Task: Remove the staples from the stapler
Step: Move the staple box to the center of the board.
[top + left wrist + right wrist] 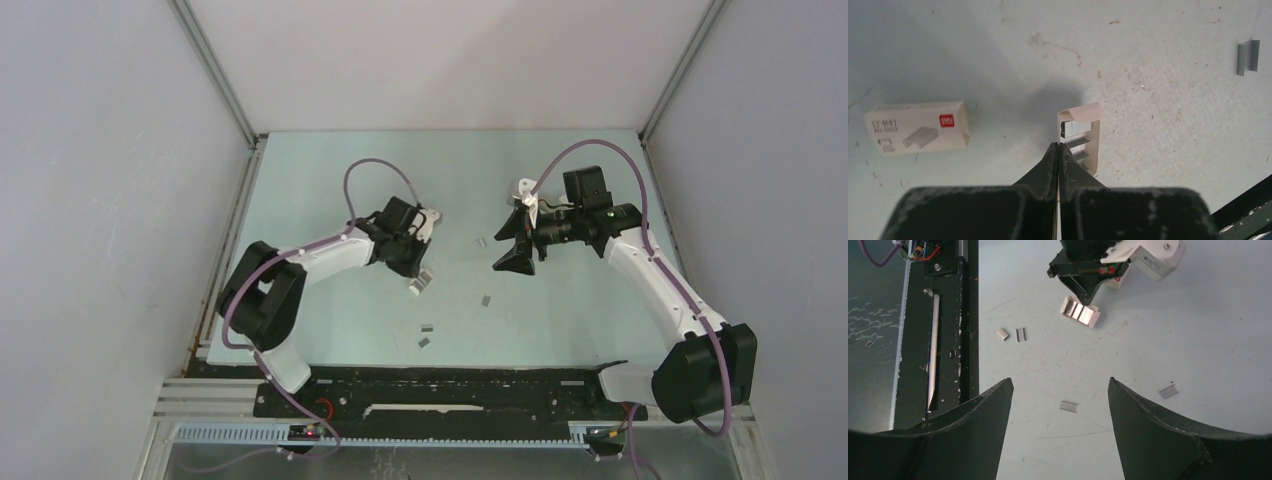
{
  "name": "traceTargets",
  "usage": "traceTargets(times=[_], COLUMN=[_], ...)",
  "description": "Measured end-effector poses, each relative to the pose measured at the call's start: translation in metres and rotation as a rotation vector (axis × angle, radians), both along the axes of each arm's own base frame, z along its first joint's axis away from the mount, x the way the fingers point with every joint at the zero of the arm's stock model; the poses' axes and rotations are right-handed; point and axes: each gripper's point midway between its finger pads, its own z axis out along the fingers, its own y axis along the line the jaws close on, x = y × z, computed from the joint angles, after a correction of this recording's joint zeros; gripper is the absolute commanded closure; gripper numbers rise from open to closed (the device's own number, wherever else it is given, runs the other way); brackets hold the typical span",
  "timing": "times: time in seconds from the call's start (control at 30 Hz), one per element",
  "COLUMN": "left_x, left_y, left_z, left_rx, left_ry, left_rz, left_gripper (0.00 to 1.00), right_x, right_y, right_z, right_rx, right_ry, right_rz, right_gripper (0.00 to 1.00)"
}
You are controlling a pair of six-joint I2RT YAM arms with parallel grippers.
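The stapler shows in no view. Several short grey staple strips lie loose on the table: one (480, 242) beside my right gripper, one (487, 298) nearer the front, and two (426, 335) near the front edge. My left gripper (412, 265) is shut, its tips (1058, 146) at the edge of a small open box (1080, 132) that holds rows of staples. I cannot tell if anything is pinched between them. My right gripper (1058, 385) is open and empty above the table, with a staple strip (1068, 406) below the gap between its fingers.
A closed white staple box with a red mark (918, 127) lies left of the open box. Another loose strip (1248, 56) lies far right in the left wrist view. The black base rail (938, 330) runs along the table's front edge.
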Motion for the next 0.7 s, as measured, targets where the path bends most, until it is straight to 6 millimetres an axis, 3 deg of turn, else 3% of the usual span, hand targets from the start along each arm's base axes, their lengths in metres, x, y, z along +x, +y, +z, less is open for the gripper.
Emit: traceTargets(times=[0.23, 0.43, 0.53, 0.6, 0.7], left_x=[0.008, 0.007, 0.010, 0.013, 0.022], left_y=[-0.015, -0.013, -0.011, -0.009, -0.009], left_z=[-0.007, -0.011, -0.010, -0.005, 0.021], left_rx=[0.054, 0.085, 0.098, 0.104, 0.082], left_ry=[0.024, 0.041, 0.027, 0.004, -0.078], left_rz=[-0.126, -0.153, -0.142, -0.126, -0.095], left_gripper=[0.95, 0.70, 0.67, 0.66, 0.66], right_x=[0.001, 0.001, 0.000, 0.000, 0.000], right_y=[-0.001, -0.001, -0.001, -0.001, -0.001], right_z=[0.000, 0.000, 0.000, -0.001, -0.001], right_rx=[0.000, -0.001, -0.002, -0.003, -0.004], right_ry=[0.000, -0.002, -0.002, -0.003, -0.009], right_rz=[-0.002, -0.001, -0.001, 0.002, 0.006], right_gripper=[0.21, 0.21, 0.21, 0.21, 0.21])
